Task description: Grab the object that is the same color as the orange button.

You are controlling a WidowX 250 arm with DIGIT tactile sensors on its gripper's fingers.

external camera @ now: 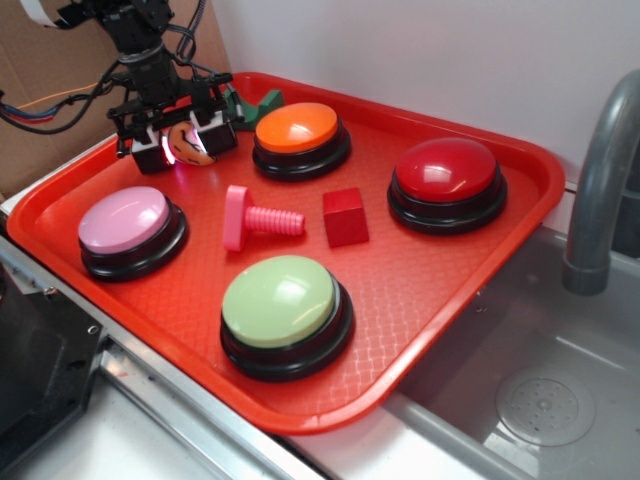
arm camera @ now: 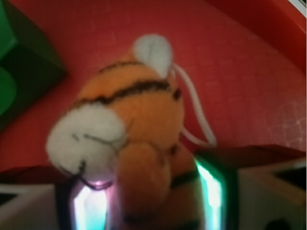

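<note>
**Gripper closed on the plush tiger at the back left of the tray**

Exterior view, left to right. A red tray (external camera: 480, 300) rests beside a grey sink basin (external camera: 570, 380), with a grey faucet (external camera: 600, 190) at the far right. At the tray's left edge sits a pink button (external camera: 125, 220) on a black base. Behind it, at the back left, the gripper (external camera: 185, 140) hangs from the black arm, its jaws drawn in narrowly around the plush tiger (external camera: 192, 150), whose orange body shows between the two fingers (external camera: 150, 145). Just behind the gripper a green object (external camera: 255, 100) lies partly hidden. Near the centre, a pink bolt (external camera: 255, 217) lies on its side, and a green button (external camera: 282, 300) stands at the front. The orange button (external camera: 297, 128) stands at the back, right of the gripper and apart from it. A red cube (external camera: 345, 215) sits right of the bolt, and a red button (external camera: 445, 172) stands farthest right.

Wrist view. The tiger (arm camera: 129, 129) fills the frame, striped black with white patches, its lower body pinched between lit finger pads (arm camera: 211, 191). A white loop of cord (arm camera: 194, 110) trails to its right over the tray floor.
</note>
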